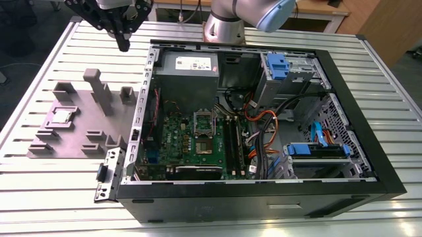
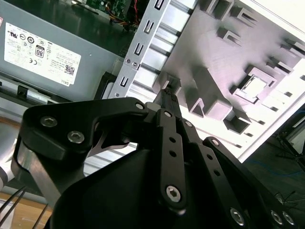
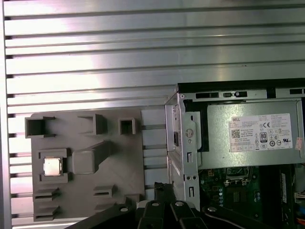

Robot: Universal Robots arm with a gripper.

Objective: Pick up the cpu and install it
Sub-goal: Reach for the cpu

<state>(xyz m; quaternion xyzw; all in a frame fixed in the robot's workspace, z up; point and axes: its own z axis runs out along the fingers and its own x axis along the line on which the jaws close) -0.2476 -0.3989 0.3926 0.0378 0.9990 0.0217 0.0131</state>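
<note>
The cpu [image 1: 63,116], a small silver square chip, lies in a recess of the grey-purple fixture plate [image 1: 76,137] at the exterior view's left; it also shows in both wrist views [image 2: 252,88] [image 3: 52,166]. My black gripper [image 1: 123,48] hangs high above the table's far side, between the plate and the open computer case, well away from the cpu. Its fingers are shut together with nothing between them, and their tips show in both wrist views [image 2: 167,91] [image 3: 162,187]. The metal-framed socket [image 1: 203,121] sits on the green motherboard inside the case.
The open black computer case [image 1: 264,192] takes up the middle and right of the slatted metal table [image 1: 53,197]. Inside are a grey power supply [image 1: 188,69], cables and blue drive brackets [image 1: 316,148]. Tall blocks [image 1: 99,89] rise from the plate. The arm's base [image 1: 224,27] stands behind the case.
</note>
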